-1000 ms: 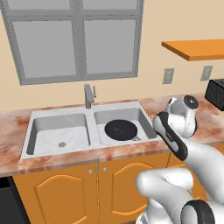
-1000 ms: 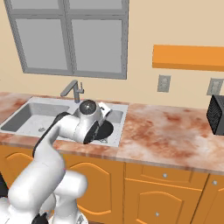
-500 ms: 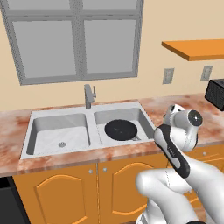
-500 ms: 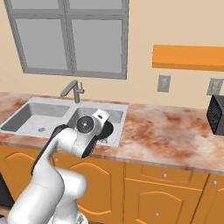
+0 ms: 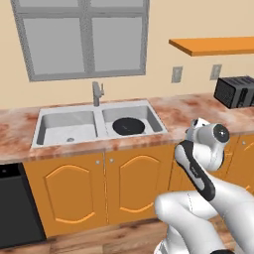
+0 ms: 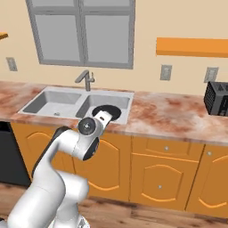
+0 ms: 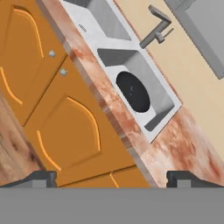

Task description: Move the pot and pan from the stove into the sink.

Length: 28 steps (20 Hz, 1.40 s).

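While the pan (image 5: 128, 126) lies in the sink (image 5: 69, 119), the arm has pulled back—gripper (image 7: 111, 177) spread wide, empty.

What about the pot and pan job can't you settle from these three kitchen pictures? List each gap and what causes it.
- Dark round pan in the sink's right basin: handle unclear in the current views; too small to make out.
- Black appliance: cut off by the right edge in both base views.
- Gripper: hand view shows fingertips spread, empty; the bottom edge cuts off the rest.

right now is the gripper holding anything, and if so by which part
Nothing is held. The gripper is open with only air between its fingertips, and the round black pan lies in the sink.
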### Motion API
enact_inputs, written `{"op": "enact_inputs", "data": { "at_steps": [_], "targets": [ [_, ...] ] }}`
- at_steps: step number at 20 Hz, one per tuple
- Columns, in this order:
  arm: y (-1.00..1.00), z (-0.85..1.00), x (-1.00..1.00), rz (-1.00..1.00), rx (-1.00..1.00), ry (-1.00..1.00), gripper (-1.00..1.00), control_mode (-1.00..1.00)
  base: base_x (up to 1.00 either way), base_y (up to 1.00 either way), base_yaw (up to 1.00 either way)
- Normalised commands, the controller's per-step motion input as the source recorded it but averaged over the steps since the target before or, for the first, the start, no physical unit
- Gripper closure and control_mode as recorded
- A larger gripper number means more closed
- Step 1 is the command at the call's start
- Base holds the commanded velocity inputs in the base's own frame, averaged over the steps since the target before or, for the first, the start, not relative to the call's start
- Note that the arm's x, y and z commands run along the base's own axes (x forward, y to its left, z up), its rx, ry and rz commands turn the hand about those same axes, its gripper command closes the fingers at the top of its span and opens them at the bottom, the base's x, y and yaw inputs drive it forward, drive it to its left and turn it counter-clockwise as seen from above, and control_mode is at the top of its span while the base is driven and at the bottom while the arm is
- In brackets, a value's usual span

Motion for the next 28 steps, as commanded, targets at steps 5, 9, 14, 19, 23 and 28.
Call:
{"op": "enact_inputs", "data": {
  "at_steps": [5, 9, 14, 19, 23, 28],
  "targets": [
    [0.0, 0.0, 0.0, 0.0, 0.0, 0.0, -1.0, 1.0, -0.19, 0.0, 0.0],
    [0.0, 0.0, 0.0, 0.0, 0.0, 0.0, -1.0, 1.0, -0.11, -0.09, -0.19],
    [0.0, 0.0, 0.0, 0.0, 0.0, 0.0, -1.0, 1.0, 0.0, 0.0, -0.48],
    [0.0, 0.0, 0.0, 0.0, 0.0, 0.0, -1.0, 1.0, 0.0, 0.0, -0.5],
    [0.0, 0.0, 0.0, 0.0, 0.0, 0.0, -1.0, 1.0, 0.0, 0.0, -0.46],
    [0.0, 0.0, 0.0, 0.0, 0.0, 0.0, -1.0, 1.0, 0.0, 0.0, -0.41]
  ]
}}
